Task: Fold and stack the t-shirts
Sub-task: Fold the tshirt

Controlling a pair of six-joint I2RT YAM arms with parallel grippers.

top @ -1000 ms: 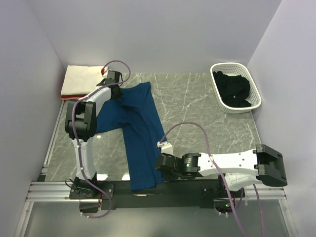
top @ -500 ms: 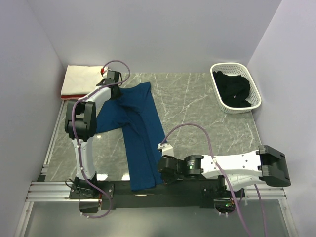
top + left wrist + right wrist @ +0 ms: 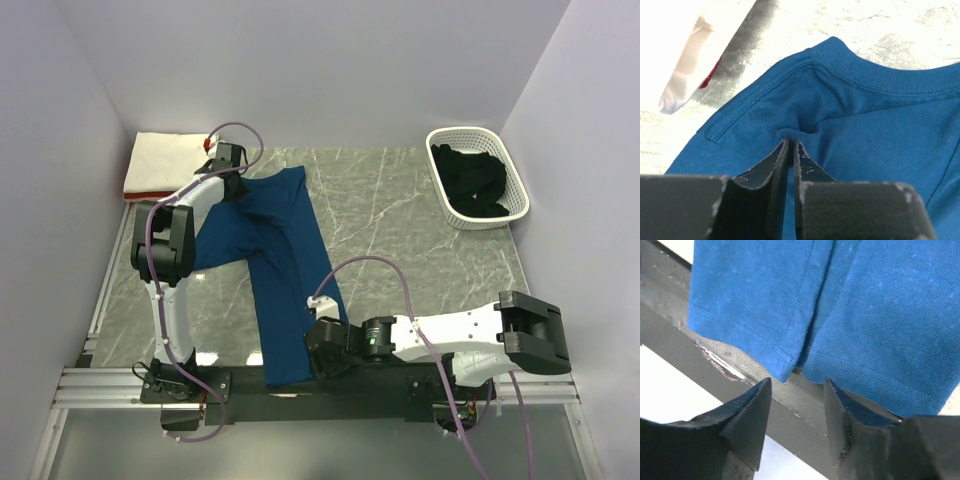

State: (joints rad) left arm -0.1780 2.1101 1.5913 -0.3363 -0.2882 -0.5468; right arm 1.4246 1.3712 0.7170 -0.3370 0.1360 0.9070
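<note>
A blue t-shirt lies in a long strip from the back of the table to its near edge. My left gripper is shut on a pinch of its cloth just below the collar. At the near edge my right gripper stands open, its fingertips just short of the shirt's hem and apart from it. A folded cream-white t-shirt lies at the back left on a red one. A black t-shirt fills the basket.
The white lattice basket stands at the back right against the wall. The black frame rail runs along the table's near edge right under the right gripper. Grey walls close the left, back and right sides.
My right gripper has opened beside the blue shirt's hem, after shifting toward the near edge and a little left. The left gripper has kept its grip and place.
</note>
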